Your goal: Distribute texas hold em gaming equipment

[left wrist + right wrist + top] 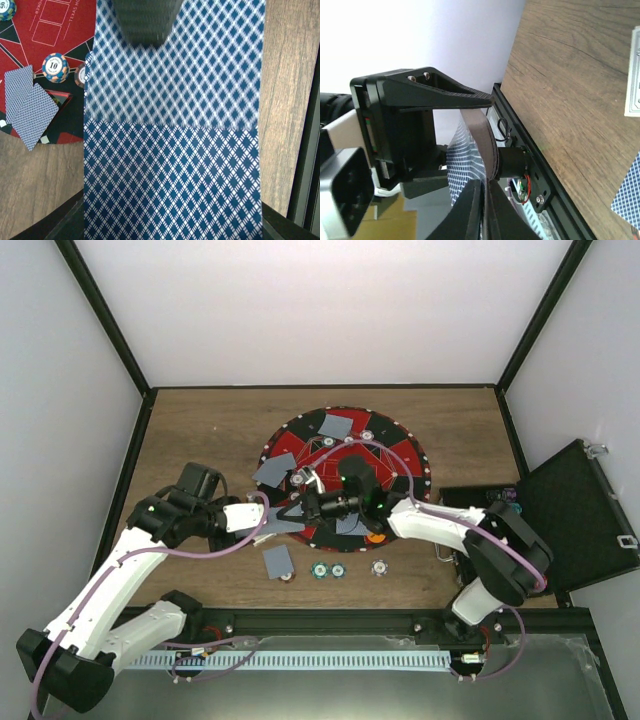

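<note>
Several cards (271, 470), wooden table (200, 430), white walls (300, 310)

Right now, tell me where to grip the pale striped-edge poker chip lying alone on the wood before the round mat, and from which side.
Probably by its rim: come straight down from above and pinch opposite edges of the pale striped-edge poker chip. It lies flat on the wooden table, so only the thin rim offers purchase, and bare wood surrounds it.
</note>
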You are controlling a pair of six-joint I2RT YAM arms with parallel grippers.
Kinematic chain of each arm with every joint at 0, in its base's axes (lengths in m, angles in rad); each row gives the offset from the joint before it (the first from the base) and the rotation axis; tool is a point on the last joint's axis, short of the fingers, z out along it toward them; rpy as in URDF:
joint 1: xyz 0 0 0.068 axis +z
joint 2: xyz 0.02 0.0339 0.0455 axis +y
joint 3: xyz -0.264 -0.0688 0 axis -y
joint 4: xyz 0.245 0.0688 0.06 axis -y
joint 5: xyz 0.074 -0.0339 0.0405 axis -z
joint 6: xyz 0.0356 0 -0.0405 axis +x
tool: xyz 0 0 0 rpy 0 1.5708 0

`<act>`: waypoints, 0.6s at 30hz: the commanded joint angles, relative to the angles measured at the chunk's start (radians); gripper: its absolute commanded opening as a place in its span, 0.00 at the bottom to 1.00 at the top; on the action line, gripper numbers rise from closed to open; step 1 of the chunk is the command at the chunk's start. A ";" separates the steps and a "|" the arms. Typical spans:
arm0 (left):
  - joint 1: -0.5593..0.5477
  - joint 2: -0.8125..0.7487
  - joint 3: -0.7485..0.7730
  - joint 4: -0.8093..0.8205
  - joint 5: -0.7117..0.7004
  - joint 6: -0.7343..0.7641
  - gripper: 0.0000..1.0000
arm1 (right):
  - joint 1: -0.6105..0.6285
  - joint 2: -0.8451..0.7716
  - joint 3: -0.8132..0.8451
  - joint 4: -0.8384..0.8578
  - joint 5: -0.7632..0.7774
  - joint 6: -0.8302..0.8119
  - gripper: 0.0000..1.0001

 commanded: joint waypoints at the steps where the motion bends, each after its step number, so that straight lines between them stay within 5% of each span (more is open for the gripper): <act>1: 0.002 -0.019 -0.005 0.035 0.014 0.021 0.05 | -0.034 -0.064 -0.046 -0.076 0.026 -0.007 0.02; 12: 0.002 -0.016 -0.009 0.038 0.016 0.026 0.05 | -0.237 -0.243 -0.230 -0.244 0.003 -0.126 0.01; 18: 0.002 -0.020 -0.005 0.034 0.010 0.032 0.05 | -0.408 -0.214 -0.245 -0.441 0.026 -0.347 0.01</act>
